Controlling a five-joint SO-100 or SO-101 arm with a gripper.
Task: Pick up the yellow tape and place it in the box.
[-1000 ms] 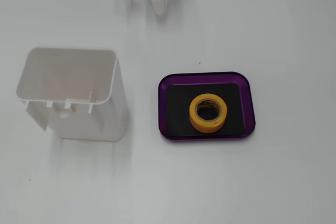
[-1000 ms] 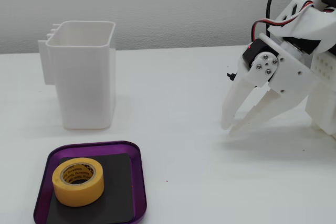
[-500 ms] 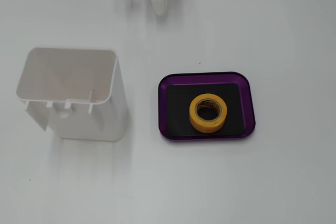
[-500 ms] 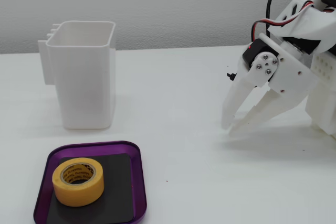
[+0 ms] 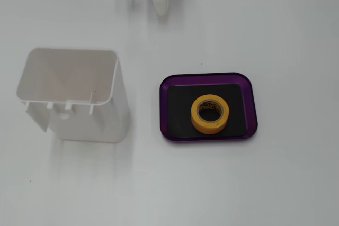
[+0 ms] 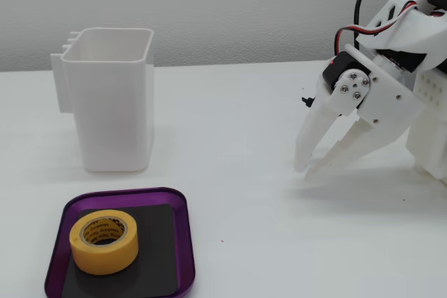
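The yellow tape (image 5: 210, 114) (image 6: 104, 241) lies flat on the black floor of the box, a shallow purple tray (image 5: 165, 109) (image 6: 183, 242). In the fixed view from the side, my gripper (image 6: 304, 173) is far off to the right, pointing down at the table with its tips together and nothing between them. The fixed view from above shows only the white fingertips (image 5: 159, 1) at the top edge, well away from the tray.
A tall white open-topped container (image 5: 74, 95) (image 6: 112, 99) stands on the white table, left of the tray in the view from above and behind it in the side view. The arm's white body and cables (image 6: 412, 47) fill the right edge.
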